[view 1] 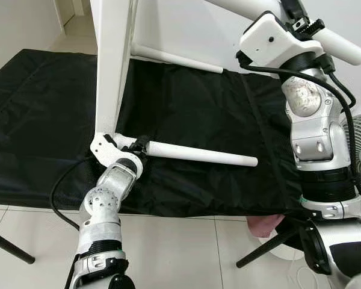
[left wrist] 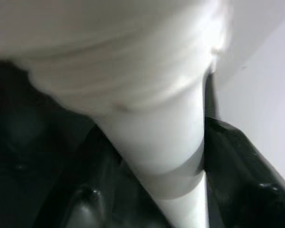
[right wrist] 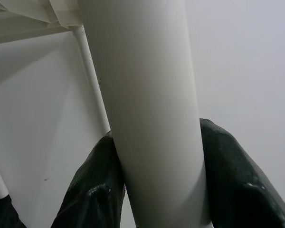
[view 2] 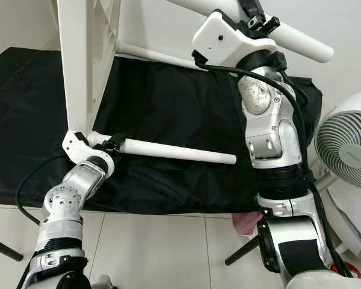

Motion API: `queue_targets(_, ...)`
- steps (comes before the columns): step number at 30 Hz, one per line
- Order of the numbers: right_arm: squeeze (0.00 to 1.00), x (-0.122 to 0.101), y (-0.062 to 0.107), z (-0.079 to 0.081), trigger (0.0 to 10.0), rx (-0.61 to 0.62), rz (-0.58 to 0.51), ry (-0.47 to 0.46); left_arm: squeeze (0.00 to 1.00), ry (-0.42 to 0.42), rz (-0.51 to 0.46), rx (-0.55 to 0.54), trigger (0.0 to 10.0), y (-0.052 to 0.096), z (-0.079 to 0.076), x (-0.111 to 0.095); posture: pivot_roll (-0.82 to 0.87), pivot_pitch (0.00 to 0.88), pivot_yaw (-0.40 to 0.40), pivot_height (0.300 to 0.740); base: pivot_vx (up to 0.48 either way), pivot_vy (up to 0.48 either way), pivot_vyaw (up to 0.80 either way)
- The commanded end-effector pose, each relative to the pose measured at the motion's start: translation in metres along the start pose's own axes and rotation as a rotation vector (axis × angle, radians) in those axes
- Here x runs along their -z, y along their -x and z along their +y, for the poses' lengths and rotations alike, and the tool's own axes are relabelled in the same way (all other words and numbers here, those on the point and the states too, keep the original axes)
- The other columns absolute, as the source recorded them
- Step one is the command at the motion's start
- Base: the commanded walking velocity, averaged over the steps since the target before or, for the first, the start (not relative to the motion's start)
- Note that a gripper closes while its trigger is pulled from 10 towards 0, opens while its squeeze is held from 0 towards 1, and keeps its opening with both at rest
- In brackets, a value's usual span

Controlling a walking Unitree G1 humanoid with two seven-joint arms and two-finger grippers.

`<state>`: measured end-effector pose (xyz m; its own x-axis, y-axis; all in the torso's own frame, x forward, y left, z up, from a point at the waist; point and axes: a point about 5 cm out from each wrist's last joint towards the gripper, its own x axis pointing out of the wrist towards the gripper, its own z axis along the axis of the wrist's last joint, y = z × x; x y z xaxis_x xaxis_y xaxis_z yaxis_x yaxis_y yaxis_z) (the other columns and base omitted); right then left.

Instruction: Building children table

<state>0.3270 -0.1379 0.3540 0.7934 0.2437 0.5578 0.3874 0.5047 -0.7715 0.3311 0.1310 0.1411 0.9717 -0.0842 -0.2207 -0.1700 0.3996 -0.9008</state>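
So the children table is tipped on its side on the black sheet point(view 1: 186, 114), tabletop panel point(view 1: 113, 66) standing upright near the sheet's front-left part, legs sticking out sideways toward the right edge. The left hand point(view 1: 134, 146) is clamped round the lower leg point(view 1: 198, 153) right where it meets the panel's bottom corner, and the right hand point(view 2: 256, 21) is pinching the upper leg point(view 2: 292, 36) up high near its outer end.

My guess is a leg is being seated or screwed into its socket. To do that well I'd keep the upper grip as the steady brace so the panel doesn't topple, and do any turning down at the socket with the leg kept square to the panel. If it tilts, it'll probably bind.

The head views give the whole layout, plus a third leg point(view 1: 174, 58) further back and a fan point(view 2: 343, 144) off the sheet's right edge. The wrist views add the grip detail: black fingers point(right wrist: 230, 161) pressed on both sides of the upper leg, and the lower leg's flared base point(left wrist: 133, 76) at the joint, though that one's blurry.
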Motion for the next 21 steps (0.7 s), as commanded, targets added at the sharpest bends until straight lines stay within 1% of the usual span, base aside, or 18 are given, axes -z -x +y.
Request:
queue_targets(1, 0.0, 0.014, 0.0, -0.027, 0.0, 0.178, 0.087, -0.123, 0.0, 0.227, 0.037, 0.156, 0.0, -0.011, -0.077, 0.032, -0.03, 0.022, -0.006, 0.74, 0.0, 0.0, 0.0)
queue_targets(2, 0.0, 0.015, 0.0, -0.027, 0.0, 0.178, 0.088, -0.121, 0.0, 0.249, 0.033, 0.164, 0.0, -0.012, -0.079, 0.032, -0.03, 0.022, -0.006, 0.74, 0.0, 0.0, 0.0)
queue_targets(6, 0.0, 0.015, 0.001, -0.027, 0.0, 0.177, 0.088, -0.12, 0.0, 0.262, 0.031, 0.168, 0.0, -0.012, -0.08, 0.031, -0.03, 0.022, -0.006, 0.74, 0.0, 0.0, 0.0)
queue_targets(7, 0.0, 0.015, 0.001, -0.026, 0.0, 0.176, 0.089, -0.12, 0.0, 0.279, 0.019, 0.203, 0.0, -0.012, -0.088, 0.027, -0.03, 0.03, -0.006, 0.74, 0.0, 0.0, 0.0)
queue_targets(8, 0.0, 0.016, 0.001, -0.026, 0.6, 0.173, 0.092, -0.117, 0.0, 0.284, -0.001, 0.25, 0.0, -0.011, -0.097, 0.022, -0.03, 0.033, -0.007, 0.74, 0.0, 0.0, 0.0)
queue_targets(9, 0.0, 0.016, 0.001, -0.026, 0.6, 0.171, 0.094, -0.114, 0.0, 0.287, -0.016, 0.283, 0.0, -0.01, -0.103, 0.019, -0.03, 0.034, -0.007, 0.74, 0.0, 0.0, 0.0)
queue_targets(10, 0.0, 0.016, 0.001, -0.025, 9.2, 0.17, 0.095, -0.112, 0.0, 0.286, -0.026, 0.306, 0.0, -0.009, -0.106, 0.017, -0.03, 0.035, -0.008, 0.74, 0.0, 0.0, 0.0)
queue_targets(11, 0.0, 0.016, 0.001, -0.025, 10.0, 0.169, 0.095, -0.109, 0.0, 0.284, -0.036, 0.324, 0.0, -0.008, -0.107, 0.015, -0.03, 0.035, -0.009, 0.74, 0.0, 0.0, 0.0)
queue_targets(14, 0.0, 0.016, 0.001, -0.026, 10.0, 0.168, 0.095, -0.108, 0.0, 0.297, -0.043, 0.334, 0.0, -0.007, -0.107, 0.014, -0.03, 0.039, -0.01, 0.74, 0.0, 0.0, 0.0)
queue_targets(16, 0.0, 0.016, 0.0, -0.027, 10.0, 0.171, 0.092, -0.105, 0.0, 0.244, -0.112, 0.4, 0.0, -0.001, -0.114, 0.001, -0.03, 0.044, -0.015, 0.74, 0.0, 0.0, 0.0)
queue_targets(17, 0.0, 0.016, 0.0, -0.029, 10.0, 0.176, 0.087, -0.101, 0.0, 0.201, -0.16, 0.445, 0.0, 0.005, -0.12, -0.009, -0.03, 0.047, -0.017, 0.74, 0.0, 0.0, 0.0)
queue_targets(18, 0.0, 0.016, 0.0, -0.029, 10.0, 0.176, 0.087, -0.101, 0.0, 0.201, -0.16, 0.445, 0.0, 0.005, -0.12, -0.009, -0.03, 0.047, -0.017, 0.74, 0.0, 0.0, 0.0)
queue_targets(21, 0.0, 0.015, -0.001, -0.031, 10.0, 0.183, 0.078, -0.105, 0.0, 0.136, -0.224, 0.477, 0.0, 0.01, -0.127, -0.024, -0.02, 0.05, -0.018, 0.74, 0.0, 0.0, 0.0)
